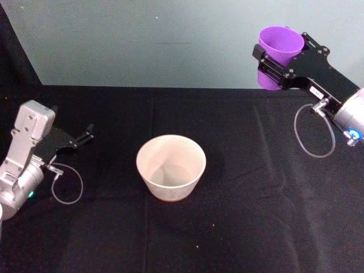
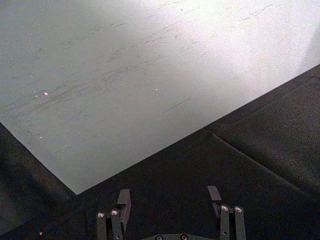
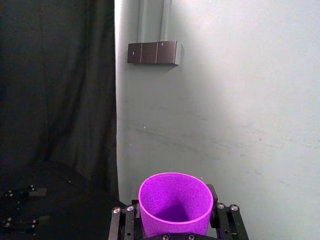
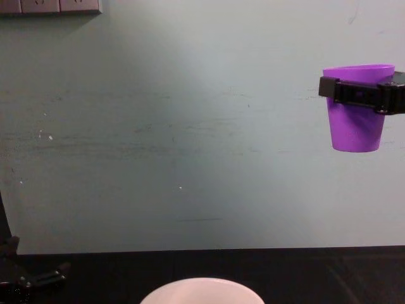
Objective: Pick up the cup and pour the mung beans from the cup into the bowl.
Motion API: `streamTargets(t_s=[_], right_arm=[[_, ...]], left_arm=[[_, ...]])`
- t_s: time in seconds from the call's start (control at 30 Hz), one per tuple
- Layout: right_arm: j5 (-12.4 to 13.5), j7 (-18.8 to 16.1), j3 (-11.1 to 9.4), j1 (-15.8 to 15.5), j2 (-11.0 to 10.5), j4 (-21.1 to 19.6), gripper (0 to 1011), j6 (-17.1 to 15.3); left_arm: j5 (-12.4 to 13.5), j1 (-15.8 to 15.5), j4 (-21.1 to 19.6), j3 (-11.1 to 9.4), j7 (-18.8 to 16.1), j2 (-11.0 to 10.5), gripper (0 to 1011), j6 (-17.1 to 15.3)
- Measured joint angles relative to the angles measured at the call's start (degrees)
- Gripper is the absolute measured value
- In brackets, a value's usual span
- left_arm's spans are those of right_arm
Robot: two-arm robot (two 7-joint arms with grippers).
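A table (image 1: 256, 227) draped in black cloth spans the head view. A pale grey-green wall (image 1: 170, 40) rises behind its far edge.

The right arm enters from the right and reaches up and back, raised well above the far right part of the table. The left arm lies low at the left edge, near the cloth.

The bowl (image 1: 165, 190), wide, round and pale, stands upright on the cloth at about the middle of the table. Its rim (image 4: 202, 288) shows at the bottom edge of the chest view.

The cup (image 1: 268, 79), bright purple and tapered, hangs in the air in front of the wall, to the right of the bowl, beyond it and well apart from it. In the chest view the cup (image 4: 357, 130) is upright, mouth upward, high above the table edge. In the right wrist view the inside of the cup (image 3: 172, 200) shows smooth purple walls.

The right gripper (image 1: 282, 54) clamps the cup just below its rim, one black finger (image 3: 122, 217) on each side.

The left gripper (image 1: 85, 135) points toward the wall. Its fingers (image 2: 124, 197) are spread wide with only cloth showing between them.

A thin cable loop (image 1: 313, 133) hangs from the right wrist, and a smaller loop (image 1: 68, 190) hangs from the left.

A dark socket plate (image 3: 152, 52) is fixed high on the wall.
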State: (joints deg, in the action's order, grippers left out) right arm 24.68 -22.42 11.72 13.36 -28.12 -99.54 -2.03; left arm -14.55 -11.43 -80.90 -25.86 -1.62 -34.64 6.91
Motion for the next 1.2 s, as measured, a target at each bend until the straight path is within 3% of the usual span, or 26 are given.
streamTargets(t_s=[0.27,0.47,0.63,0.77,0.8,1.13,1.2], right_arm=[[-0.2,-0.1,0.4,0.6,0.1,0.5,746,0.1],[-0.4,-1.0,2.4,3.7,1.3,3.5,746,0.8],[-1.6,-2.9,5.5,7.9,3.0,9.1,746,2.6],[-6.3,-3.5,9.1,10.6,3.4,12.8,746,4.2],[-6.3,-3.5,9.1,10.6,3.4,12.8,746,4.2],[-19.8,-2.8,15.6,13.4,2.7,16.7,746,6.4],[-25.5,-1.8,17.9,14.2,2.2,17.0,746,7.2]], left_arm=[[0.0,0.0,0.0,0.0,0.0,0.0,1000,0.0],[0.0,0.0,0.0,0.0,0.0,0.0,1000,0.0],[0.0,0.0,0.0,0.0,0.0,0.0,1000,0.0],[0.0,0.0,0.0,0.0,0.0,0.0,1000,0.0],[0.0,0.0,0.0,0.0,0.0,0.0,1000,0.0],[0.0,0.0,0.0,0.0,0.0,0.0,1000,0.0],[0.0,0.0,0.0,0.0,0.0,0.0,1000,0.0]])
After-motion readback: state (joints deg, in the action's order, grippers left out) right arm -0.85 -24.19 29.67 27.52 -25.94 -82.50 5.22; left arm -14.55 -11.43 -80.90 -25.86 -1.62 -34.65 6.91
